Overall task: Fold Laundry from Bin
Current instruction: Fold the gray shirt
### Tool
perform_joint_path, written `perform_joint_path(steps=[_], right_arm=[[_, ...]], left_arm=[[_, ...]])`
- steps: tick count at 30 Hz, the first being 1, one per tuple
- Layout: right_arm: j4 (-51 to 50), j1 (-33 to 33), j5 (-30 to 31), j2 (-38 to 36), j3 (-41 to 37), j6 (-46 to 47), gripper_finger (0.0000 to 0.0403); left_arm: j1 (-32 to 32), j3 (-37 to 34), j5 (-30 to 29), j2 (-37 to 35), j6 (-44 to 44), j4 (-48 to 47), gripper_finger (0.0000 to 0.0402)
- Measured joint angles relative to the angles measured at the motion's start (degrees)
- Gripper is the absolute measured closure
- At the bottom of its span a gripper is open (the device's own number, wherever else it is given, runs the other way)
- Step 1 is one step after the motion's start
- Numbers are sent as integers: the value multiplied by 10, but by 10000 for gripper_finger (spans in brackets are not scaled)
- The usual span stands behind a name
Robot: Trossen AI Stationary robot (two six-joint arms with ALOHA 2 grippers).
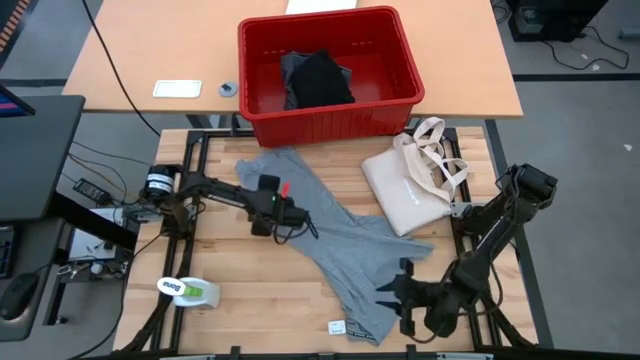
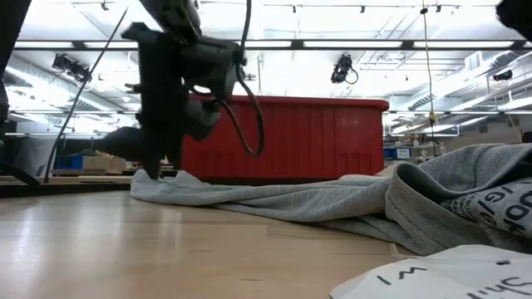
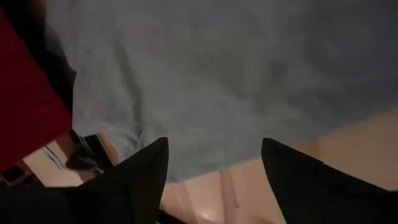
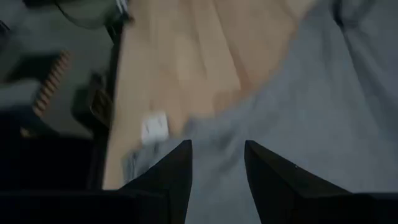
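Left gripper (image 3: 214,163) jaws spread, empty, grey garment edge just ahead; right gripper (image 4: 217,163) jaws parted over the same garment, nothing pinched

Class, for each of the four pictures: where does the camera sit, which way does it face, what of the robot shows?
High: overhead, straight down; both arms, red bin, grey garment.
Low: table height, level toward the bin; left tool.
Left wrist: over the garment's edge; open fingers.
Right wrist: over the garment's hem; parted fingers.
All share the garment.
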Motion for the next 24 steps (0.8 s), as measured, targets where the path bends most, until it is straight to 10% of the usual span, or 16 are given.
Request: perform_joint_path(steps=[5,14,24], right_arm=[[49,-3,28,0,-34,-29,249],[95,-9,133,0,-131,30,249],[251,-60,129,0,-194,-100,249]], left_arm=[[27,-33,35,-60,21,88,134],[4,-251,78,-316,-61,514,134],[35,-342,75,-390,-424,351,134]])
